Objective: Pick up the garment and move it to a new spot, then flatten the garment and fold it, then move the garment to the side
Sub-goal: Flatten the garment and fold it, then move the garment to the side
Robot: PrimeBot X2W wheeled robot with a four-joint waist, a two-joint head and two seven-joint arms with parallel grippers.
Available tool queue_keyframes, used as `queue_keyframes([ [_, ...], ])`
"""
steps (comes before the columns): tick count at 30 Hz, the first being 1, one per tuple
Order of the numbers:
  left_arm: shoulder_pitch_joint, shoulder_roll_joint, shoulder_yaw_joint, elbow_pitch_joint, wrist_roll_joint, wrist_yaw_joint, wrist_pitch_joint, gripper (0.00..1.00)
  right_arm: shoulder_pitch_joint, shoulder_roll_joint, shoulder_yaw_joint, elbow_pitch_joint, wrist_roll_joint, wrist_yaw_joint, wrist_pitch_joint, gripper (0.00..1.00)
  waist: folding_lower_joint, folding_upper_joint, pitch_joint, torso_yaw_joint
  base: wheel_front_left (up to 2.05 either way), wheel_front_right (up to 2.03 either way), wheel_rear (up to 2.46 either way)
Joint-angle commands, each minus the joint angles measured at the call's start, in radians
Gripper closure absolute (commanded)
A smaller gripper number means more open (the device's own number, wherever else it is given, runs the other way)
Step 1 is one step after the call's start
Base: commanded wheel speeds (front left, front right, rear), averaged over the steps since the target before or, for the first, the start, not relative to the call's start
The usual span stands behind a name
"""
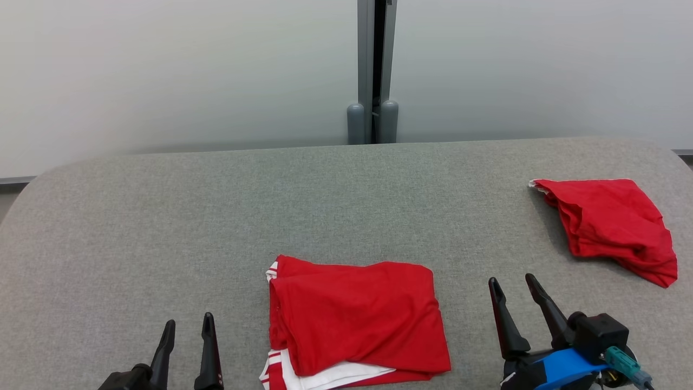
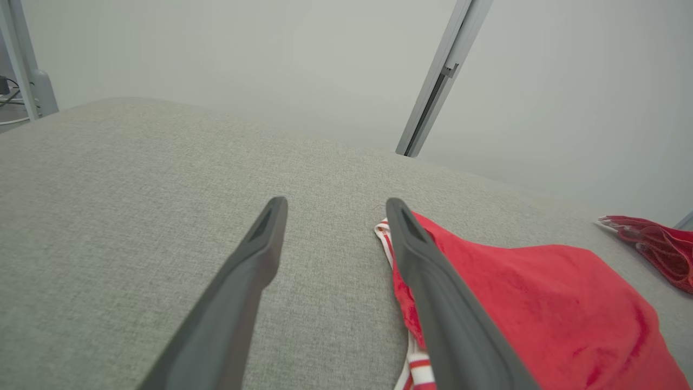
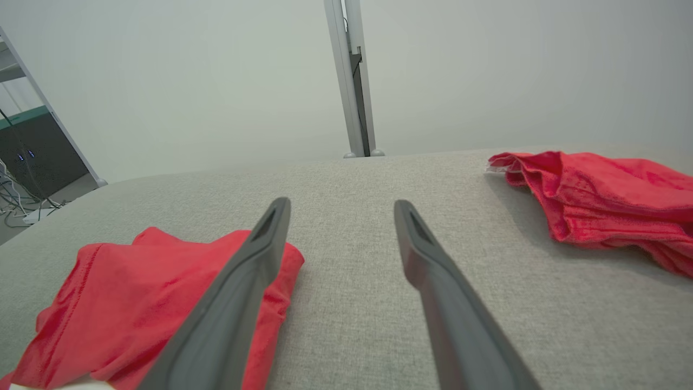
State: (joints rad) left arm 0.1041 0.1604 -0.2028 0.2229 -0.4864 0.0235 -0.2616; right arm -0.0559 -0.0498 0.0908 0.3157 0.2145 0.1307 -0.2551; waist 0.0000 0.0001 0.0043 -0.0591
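Held above the near edge of the grey padded table (image 1: 162,216), both arms point their fingers forward and away from the robot, toward the wall and its grey post (image 1: 373,70). The left gripper (image 1: 189,322) sits at the lower left, its two dark fingers standing apart with bare table between them; in the left wrist view the right-hand finger (image 2: 433,281) overlaps the garment's striped edge, though whether it touches the cloth cannot be told. The right gripper (image 1: 511,280) sits at the lower right, angled slightly leftward, with a blue band and a teal plug on its wrist. Its fingers are spread wide and hold nothing. The folded red garment (image 1: 357,314), white-striped at its near-left corner, lies flat between the two grippers, close to the table's near edge. A second red garment (image 1: 606,227) lies bunched well apart at the far right.
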Motion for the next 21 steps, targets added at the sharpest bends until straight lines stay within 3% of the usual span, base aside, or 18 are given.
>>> queue_keyframes([
  [1, 0.003, 0.000, 0.009, 0.003, 0.008, -0.006, -0.004, 0.00, 0.011, -0.002, -0.001, -0.005, 0.001, 0.000, 0.003, 0.00, 0.0000, -0.0001, 0.000, 0.002, 0.00, 0.00, 0.00],
  [13, -0.013, -0.019, 0.028, 0.016, 0.040, -0.033, -0.004, 0.00, -0.020, -0.002, 0.014, 0.005, -0.032, 0.000, 0.040, 0.00, 0.0000, -0.0001, 0.003, 0.010, 0.00, 0.00, 0.00],
  [21, -0.039, -0.020, 0.036, 0.015, 0.058, -0.039, -0.005, 0.00, -0.114, -0.002, 0.053, 0.014, -0.080, 0.000, 0.335, 0.00, 0.0000, -0.0001, 0.027, 0.032, 0.00, 0.00, 0.00],
])
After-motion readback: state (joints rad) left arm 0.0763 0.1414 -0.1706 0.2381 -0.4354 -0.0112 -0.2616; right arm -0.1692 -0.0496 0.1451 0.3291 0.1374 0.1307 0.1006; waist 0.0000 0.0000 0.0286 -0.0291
